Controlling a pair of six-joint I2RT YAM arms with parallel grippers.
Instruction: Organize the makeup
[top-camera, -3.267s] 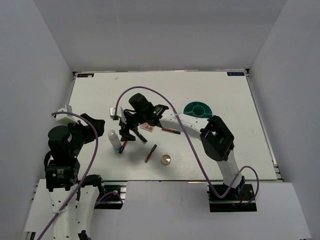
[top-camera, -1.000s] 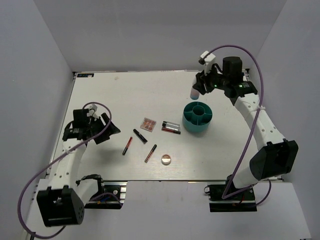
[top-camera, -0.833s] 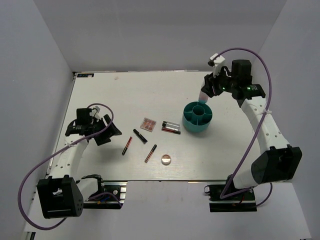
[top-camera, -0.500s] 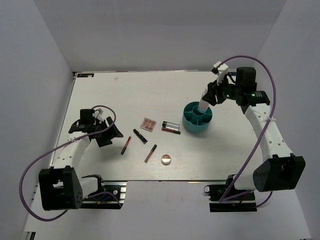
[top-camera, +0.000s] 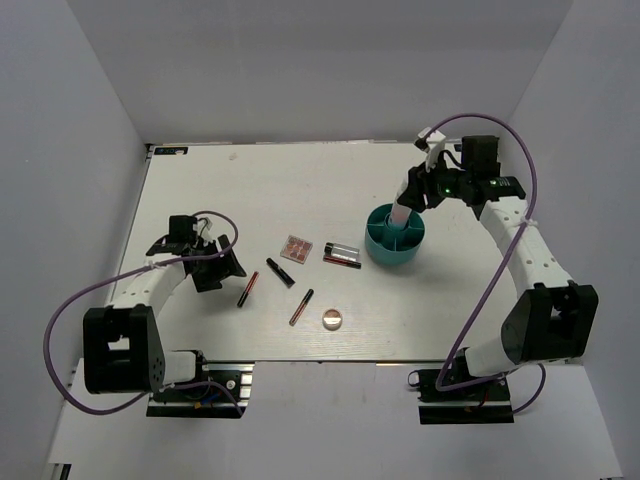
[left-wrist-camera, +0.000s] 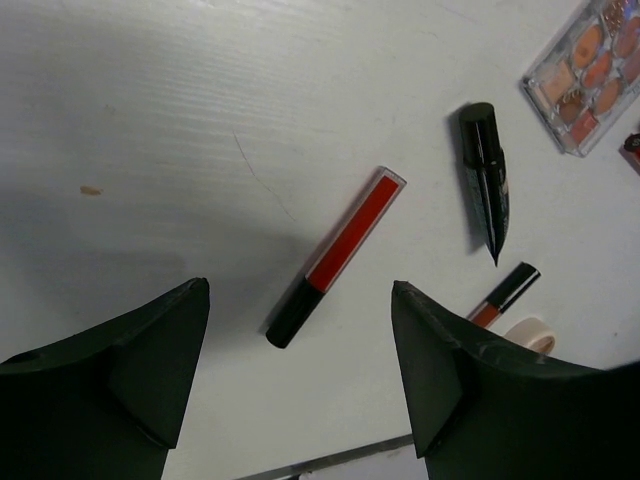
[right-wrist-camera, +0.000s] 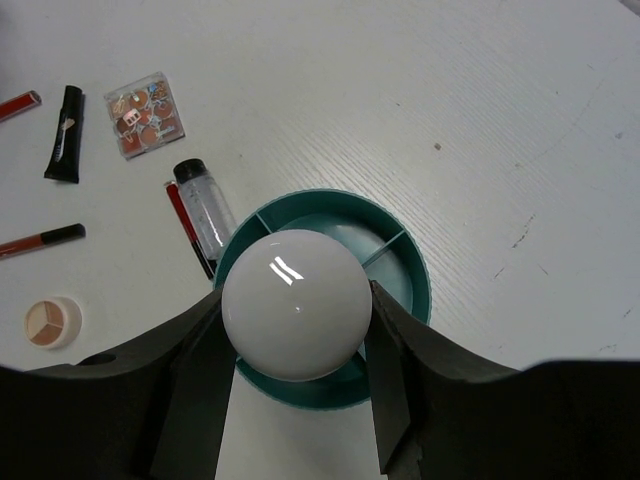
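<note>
1. The right pincer (right-wrist-camera: 297, 335) is closed on the rounded white plastic bottle (right-wrist-camera: 297, 318), with one dark finger (right-wrist-camera: 195, 385) pressed against each side of it.
2. In the top view this white bottle (top-camera: 400, 211) is tilted, and its lower end is inside the rim of the teal round divided container (top-camera: 384, 249). We cannot tell which compartment, because the bottle hides it in the wrist view.
3. The left pincer (left-wrist-camera: 300, 300) is spread wide and low over the white counter (top-camera: 300, 180), holding nothing.
4. In the left wrist view a red tube with a black cap (left-wrist-camera: 340, 245) lies flat on the counter between that pincer's two fingers. We cannot tell how far above it they are.
5. Just beyond the red tube lie a black tapered tube (left-wrist-camera: 485, 180) and a square pinkish palette of small pans (left-wrist-camera: 590, 80).
6. Nearer the arms' bases lie a second thin red-and-black pencil (top-camera: 301, 306) and a small round pinkish compact (top-camera: 332, 319), close together but apart.
7. Just left of the teal container, a clear tube with a black cap (right-wrist-camera: 205, 215) and a thin red-and-black stick (right-wrist-camera: 185, 230) lie side by side on the counter.
</note>
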